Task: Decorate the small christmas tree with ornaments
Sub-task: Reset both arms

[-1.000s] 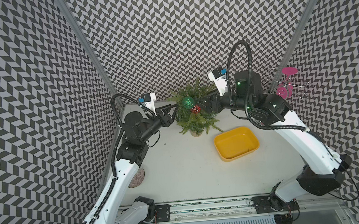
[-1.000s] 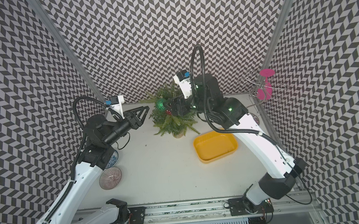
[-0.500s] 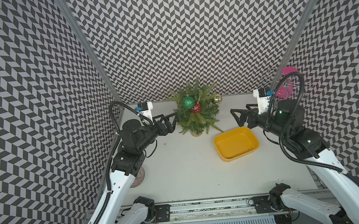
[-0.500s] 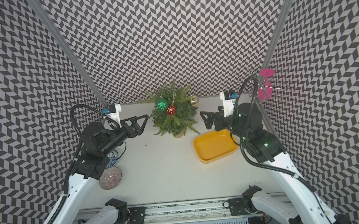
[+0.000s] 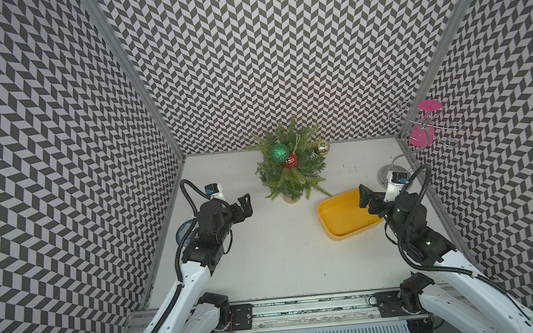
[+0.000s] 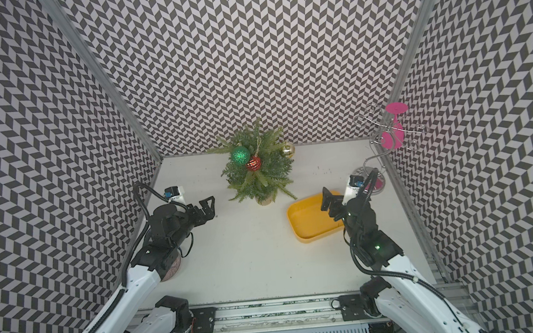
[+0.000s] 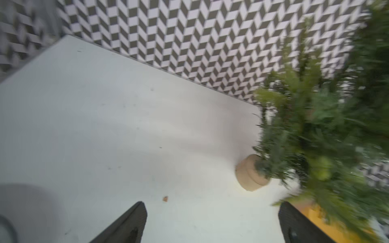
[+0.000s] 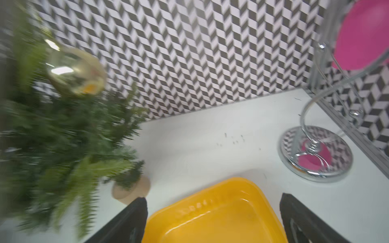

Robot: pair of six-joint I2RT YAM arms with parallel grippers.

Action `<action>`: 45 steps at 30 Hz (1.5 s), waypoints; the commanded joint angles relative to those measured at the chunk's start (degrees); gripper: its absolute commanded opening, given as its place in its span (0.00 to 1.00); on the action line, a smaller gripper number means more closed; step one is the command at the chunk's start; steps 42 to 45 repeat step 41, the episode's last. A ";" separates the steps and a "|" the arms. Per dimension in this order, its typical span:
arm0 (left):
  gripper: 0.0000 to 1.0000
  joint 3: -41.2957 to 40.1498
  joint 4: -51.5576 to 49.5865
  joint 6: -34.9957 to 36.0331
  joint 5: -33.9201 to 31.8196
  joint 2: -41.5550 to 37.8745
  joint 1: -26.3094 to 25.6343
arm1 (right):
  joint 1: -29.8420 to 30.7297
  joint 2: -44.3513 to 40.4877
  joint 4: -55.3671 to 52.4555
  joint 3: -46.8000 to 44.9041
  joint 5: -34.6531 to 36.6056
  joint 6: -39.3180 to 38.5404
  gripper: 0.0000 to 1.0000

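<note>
Green and feathery, the small christmas tree [image 5: 292, 171] is standing upright on its pale wooden stump [image 7: 250, 176] at the back-middle of the white bench [image 5: 283, 264], close to the zigzag wall. We are seeing all three ornaments hanging on it. The green glitter bauble [image 5: 279, 153] and the red patterned bauble [image 5: 290, 161] are touching each other near the crown, the green one more to the left arm's side. The gold bauble [image 5: 322, 147] is hanging apart from them, toward the right arm & the back wall.

The left pincer [image 5: 247, 205] is hovering over bare bench, near the tree but not touching it. Its jaws are standing spread wide, pinching nothing, and the left wrist view is showing the same. The right pincer [image 5: 362, 196] is hovering over the yellow tray [image 5: 340, 230], also spread wide w/ nothing btw. its fingers [image 8: 130, 221].

The tray is lying just beside the tree, on the right arm's side, apart from the stump. At the back right corner a silver wire rack [image 8: 336, 147] is carrying pink glasses [image 5: 422, 137]. A round disc [image 6: 173, 270] is lying partly hidden under the left arm; we cannot tell what it is. Both wrist views are coming out blurred, esp. at the branches.
</note>
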 commanded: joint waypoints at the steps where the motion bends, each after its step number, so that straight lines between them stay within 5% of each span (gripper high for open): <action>1: 0.99 -5.22 14.29 6.18 -10.25 3.55 2.56 | -0.32 1.98 25.41 -7.38 18.27 -4.01 0.99; 3: 0.99 -6.91 20.41 7.90 -12.53 8.23 5.04 | -2.04 7.34 34.55 -11.11 23.49 -7.06 0.99; 6: 0.99 -6.29 26.20 8.41 -11.24 16.78 10.74 | -5.77 16.45 29.58 -8.02 24.92 -0.54 0.99; 9: 0.98 -4.44 30.99 13.76 -12.95 22.97 12.58 | -6.08 23.93 44.11 -10.90 24.91 -5.29 0.99; 15: 0.98 -8.93 48.34 15.64 -11.23 30.93 14.32 | -7.21 35.87 73.21 -18.06 20.07 -15.07 0.99; 22: 0.97 -11.90 63.02 22.14 -2.89 35.67 11.92 | -9.09 48.82 95.43 -20.23 9.71 -21.71 0.99; 25: 0.99 -17.33 78.17 25.66 -1.40 39.55 10.45 | -13.45 45.40 88.92 -21.93 -1.84 -17.48 0.99; 26: 1.00 -16.59 75.92 25.42 -1.18 39.27 10.59 | -14.90 45.70 86.78 -21.04 -3.12 -16.30 1.00; 35: 1.00 -17.73 77.50 25.91 -4.30 38.72 9.22 | -15.34 49.03 85.72 -17.61 -2.08 -15.84 1.00; 45: 0.99 -16.06 73.69 25.03 0.59 38.50 11.26 | -15.70 49.15 82.33 -15.66 -2.90 -15.63 1.00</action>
